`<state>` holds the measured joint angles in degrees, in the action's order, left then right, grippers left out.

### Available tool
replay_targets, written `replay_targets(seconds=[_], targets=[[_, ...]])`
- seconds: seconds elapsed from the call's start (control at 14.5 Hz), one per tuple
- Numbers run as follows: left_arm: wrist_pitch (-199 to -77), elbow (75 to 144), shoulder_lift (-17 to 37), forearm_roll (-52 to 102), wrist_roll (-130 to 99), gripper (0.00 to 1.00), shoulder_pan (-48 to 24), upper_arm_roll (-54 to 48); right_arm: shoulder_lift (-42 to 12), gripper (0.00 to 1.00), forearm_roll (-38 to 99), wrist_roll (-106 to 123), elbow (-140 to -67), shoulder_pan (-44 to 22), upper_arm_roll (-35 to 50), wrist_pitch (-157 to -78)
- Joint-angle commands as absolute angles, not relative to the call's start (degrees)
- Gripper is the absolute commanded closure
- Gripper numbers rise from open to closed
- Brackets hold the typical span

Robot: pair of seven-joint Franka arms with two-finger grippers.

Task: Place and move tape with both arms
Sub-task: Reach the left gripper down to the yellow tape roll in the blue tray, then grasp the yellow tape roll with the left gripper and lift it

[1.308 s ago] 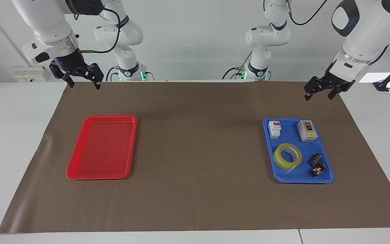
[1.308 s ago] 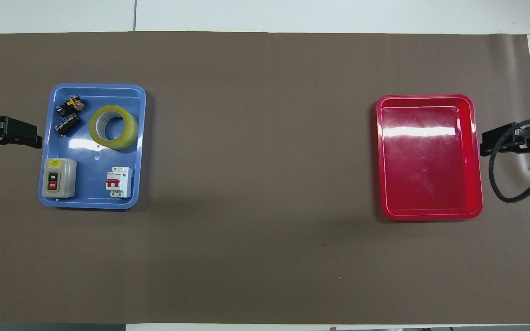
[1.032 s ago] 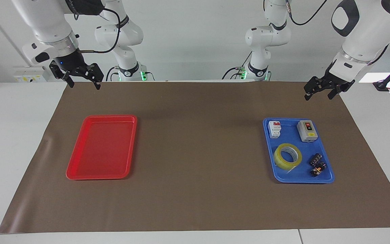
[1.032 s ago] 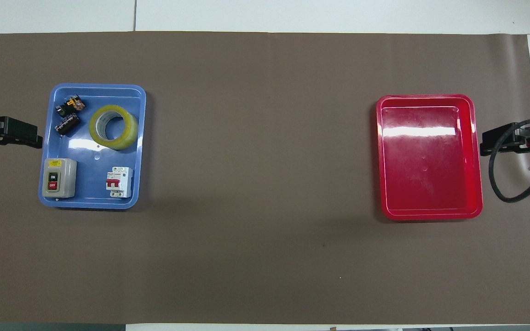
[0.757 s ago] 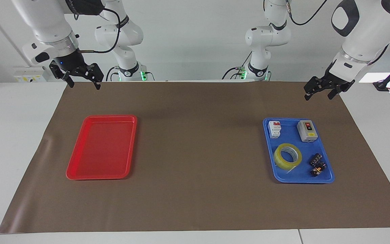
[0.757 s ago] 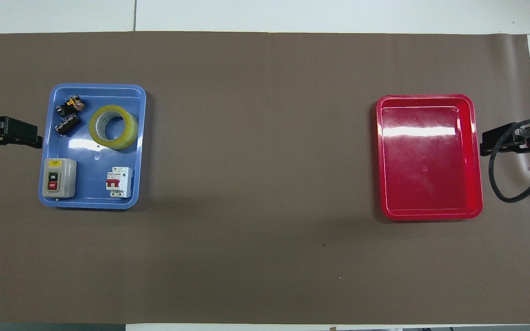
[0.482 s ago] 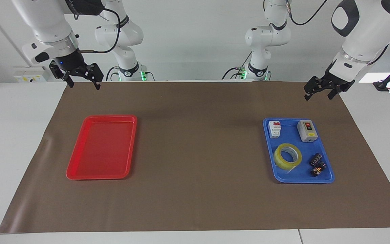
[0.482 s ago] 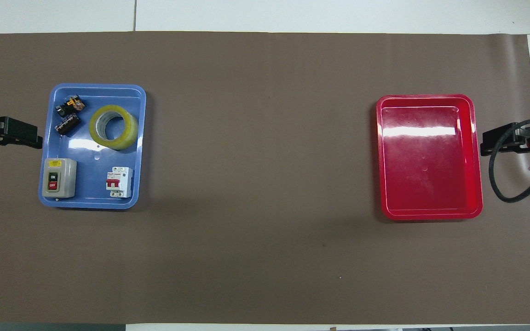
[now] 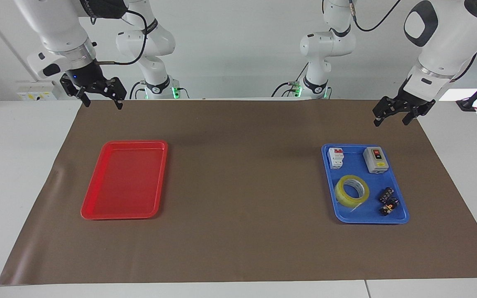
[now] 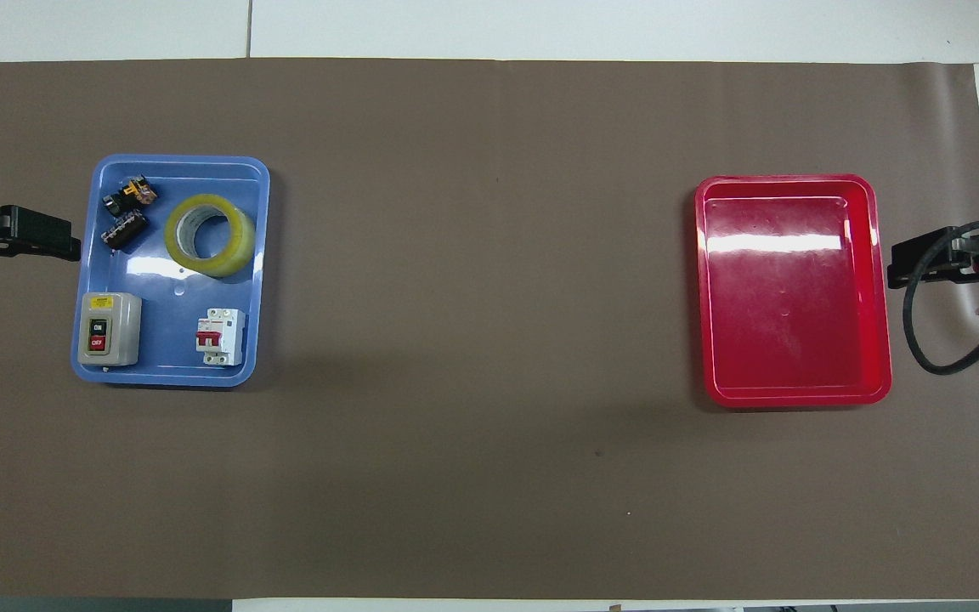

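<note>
The tape (image 9: 351, 190) (image 10: 210, 235), a yellow ring, lies flat in the blue tray (image 9: 358, 217) (image 10: 166, 331) at the left arm's end of the table. My left gripper (image 9: 390, 122) (image 10: 35, 238) hangs open and empty over the brown mat beside that tray, well apart from the tape. My right gripper (image 9: 102, 104) (image 10: 914, 259) hangs open and empty over the mat's edge next to the bare red tray (image 9: 126, 182) (image 10: 787, 314).
The blue tray also holds a grey switch box (image 9: 375, 159) (image 10: 109, 328), a white and red breaker (image 9: 336, 157) (image 10: 220, 337) and small black parts (image 9: 388, 201) (image 10: 126, 219). Two smaller white arms (image 9: 151, 49) stand at the back. A brown mat (image 9: 242, 186) covers the table.
My left gripper has shifted slightly over the mat beside the blue tray. The right arm, the tape and both trays have not moved.
</note>
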<state>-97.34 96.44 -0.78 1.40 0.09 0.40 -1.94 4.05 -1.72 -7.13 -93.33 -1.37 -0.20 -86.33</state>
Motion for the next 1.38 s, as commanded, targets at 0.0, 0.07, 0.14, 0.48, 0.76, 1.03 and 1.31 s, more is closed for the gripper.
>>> replay_targets(seconds=[0.0, 0.07, 0.14, 0.48, 0.76, 1.03, 1.31], targets=[[-103.86, 99.66, 0.52, 2.20, 1.14, 0.00, 0.61, -1.85, 5.27, 0.00, -2.37, -5.89, -94.75, -1.23, -0.09, -87.36], [-106.76, 101.06, 1.22, 2.11, 1.14, 0.00, 0.70, -1.85, 5.27, 0.00, -2.37, -5.80, -94.75, -1.23, -0.09, -87.36], [-109.31, 102.03, 2.27, 2.11, 1.14, 0.00, 0.79, -1.85, 5.27, 0.00, -2.37, -5.80, -94.75, -1.23, -0.09, -87.36], [-120.29, 103.70, 10.44, 2.02, 1.23, 0.00, 0.53, -1.85, 5.27, 0.00, -2.37, -5.71, -94.66, -1.23, -0.09, -87.36], [-130.59, 107.93, 14.05, 2.02, 1.32, 0.00, 0.79, -1.85, 5.19, 0.00, -2.37, -5.71, -94.66, -1.23, -0.09, -87.36], [-135.43, 108.37, 18.80, 2.02, 1.23, 0.00, 0.71, -1.85, 5.19, 0.00, -2.29, -5.63, -94.66, -1.23, -0.09, -87.36], [-138.34, 111.79, 19.51, 2.02, 1.23, 0.07, 0.53, -1.85, 5.19, 0.00, -2.29, -5.63, -94.66, -1.14, -0.09, -87.45]])
